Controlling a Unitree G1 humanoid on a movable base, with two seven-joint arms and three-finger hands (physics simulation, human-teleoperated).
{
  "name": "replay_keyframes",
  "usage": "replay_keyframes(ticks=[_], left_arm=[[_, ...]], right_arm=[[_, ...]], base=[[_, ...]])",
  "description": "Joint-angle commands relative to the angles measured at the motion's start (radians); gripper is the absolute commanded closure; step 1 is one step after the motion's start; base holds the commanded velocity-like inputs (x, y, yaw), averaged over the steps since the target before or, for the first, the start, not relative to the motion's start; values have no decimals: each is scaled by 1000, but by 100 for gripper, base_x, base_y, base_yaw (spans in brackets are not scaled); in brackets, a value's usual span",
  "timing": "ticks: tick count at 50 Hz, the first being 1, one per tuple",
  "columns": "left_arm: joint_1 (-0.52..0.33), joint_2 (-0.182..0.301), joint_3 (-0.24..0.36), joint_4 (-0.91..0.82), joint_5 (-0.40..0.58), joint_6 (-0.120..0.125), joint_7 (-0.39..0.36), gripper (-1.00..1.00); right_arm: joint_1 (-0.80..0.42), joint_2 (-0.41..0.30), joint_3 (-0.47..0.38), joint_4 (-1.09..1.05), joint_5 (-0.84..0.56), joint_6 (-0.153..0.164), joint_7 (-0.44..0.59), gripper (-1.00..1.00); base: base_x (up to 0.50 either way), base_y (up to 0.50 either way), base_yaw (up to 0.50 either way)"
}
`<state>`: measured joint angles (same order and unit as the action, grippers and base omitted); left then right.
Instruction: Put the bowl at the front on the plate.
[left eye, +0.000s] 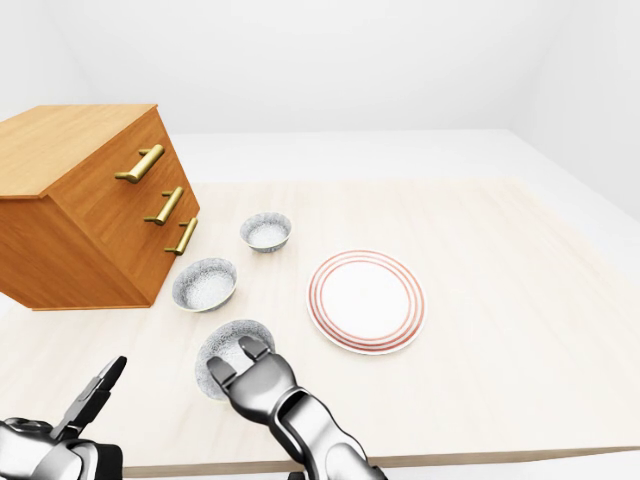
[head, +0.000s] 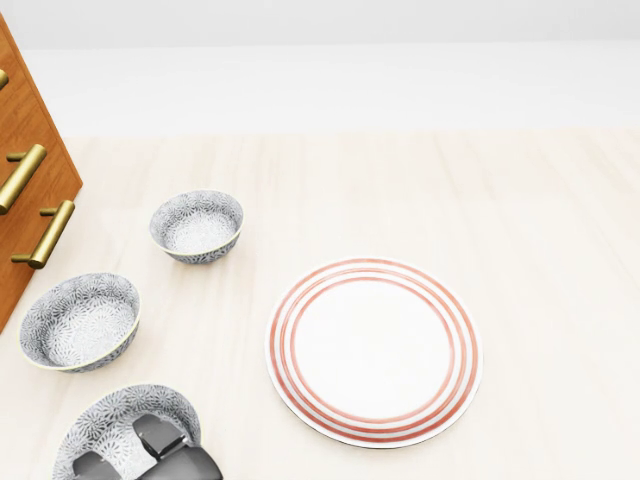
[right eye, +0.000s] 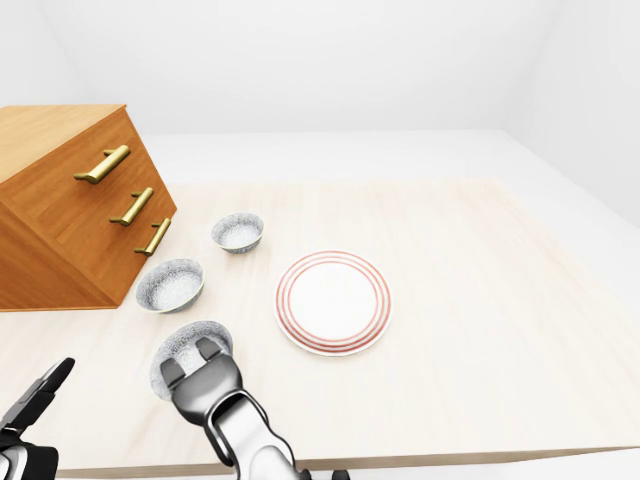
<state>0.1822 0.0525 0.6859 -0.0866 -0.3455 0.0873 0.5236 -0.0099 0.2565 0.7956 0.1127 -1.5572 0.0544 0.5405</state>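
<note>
Nearest, at the bottom left of the left-eye view, the left robot hand (left eye: 88, 405) is cut off by the frame. Its dark fingers stand spread with nothing between them, over the near edge of the worktop (left eye: 500, 310).

Just to its right, the right robot hand (left eye: 255, 378) lies over the near rim of the front bowl (head: 115, 410), the one meant for the plate. Two fingers (head: 160, 437) dip inside the bowl. The thumb and the bowl's near wall are hidden beneath the hand, so I cannot tell whether the grip is closed on the rim. The bowl sits on the worktop close to the near edge, and the head view crops its lower part.

There are three grey patterned bowls in a slanting row. Past the front bowl come the middle bowl (head: 80, 322) and the far bowl (head: 197, 226), each apart from the next.

One plate (head: 373, 350) with red rings lies to the right of the row, touching none of the bowls. Open worktop runs between it and the front bowl.

One wooden chest of drawers (left eye: 90, 205) stands at the left with three brass handles (left eye: 140, 163), and the middle bowl is near its lower corner. The head view shows only a slice of the chest.

Past the plate and to its right, the worktop stretches open to its far and right edges.
</note>
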Motion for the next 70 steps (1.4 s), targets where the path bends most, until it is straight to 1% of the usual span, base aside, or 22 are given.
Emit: replay_keyframes(ticks=[1, 10, 19, 24, 34, 35, 36, 38, 39, 47, 52, 53, 56, 61, 64, 68, 70], left_arm=[[-1, 1, 0, 1, 0, 0, 0, -100], [-1, 1, -1, 1, -1, 0, 0, -100], [-1, 1, -1, 1, 0, 0, 0, -100], [-1, 1, -1, 1, -1, 0, 0, -100], [-1, 1, -1, 1, -1, 0, 0, -100], [-1, 1, -1, 1, -1, 0, 0, -100], [-1, 1, -1, 1, 0, 0, 0, -100], [-1, 1, -1, 1, -1, 0, 0, -100], [-1, 1, -1, 1, -1, 0, 0, -100], [-1, 1, -1, 1, -1, 0, 0, -100], [-1, 1, -1, 1, 0, 0, 0, -100], [-1, 1, -1, 1, -1, 0, 0, -100], [-1, 1, -1, 1, -1, 0, 0, -100], [-1, 1, -1, 1, 0, 0, 0, -100], [-1, 1, -1, 1, -1, 0, 0, -100], [-1, 1, -1, 1, 0, 0, 0, -100], [-1, 1, -1, 1, 0, 0, 0, -100]], right_arm=[[3, 0, -19, 49, 30, 22, -50, -100], [5, -5, -24, 61, 46, 30, -68, -100], [-3, -6, -45, 101, 73, 15, -99, -100], [-2, -1, -47, 106, 79, 17, -103, -100], [0, -9, -65, 146, 107, 9, -156, -100], [3, -9, -68, 144, 113, 8, -160, -81], [3, -10, -68, 143, 115, 8, -164, -44], [1, -10, -69, 146, 119, 5, -172, 100], [-7, -8, -74, 158, 127, -5, -178, 100], [-23, -1, -88, 164, 125, -8, -190, 100], [-38, 5, -102, 164, 111, -12, -177, 100], [-38, 6, -98, 144, 77, 14, -164, 100], [-33, 1, -88, 100, 44, 22, -139, 100], [-15, -9, -60, -6, 7, 33, -82, 100], [-16, -12, -57, -35, -4, 33, -63, 100], [-37, -6, -56, -90, -50, 33, -9, 100], [-42, -3, -65, -97, -71, 33, -2, 100]], base=[[0, 0, 0], [0, 0, 0], [0, 0, 0], [0, 0, 0], [0, 0, 0], [0, 0, 0], [0, 0, 0], [0, 0, 0], [0, 0, 0], [0, 0, 0], [0, 0, 0], [0, 0, 0], [0, 0, 0], [0, 0, 0], [0, 0, 0], [0, 0, 0], [0, 0, 0]])
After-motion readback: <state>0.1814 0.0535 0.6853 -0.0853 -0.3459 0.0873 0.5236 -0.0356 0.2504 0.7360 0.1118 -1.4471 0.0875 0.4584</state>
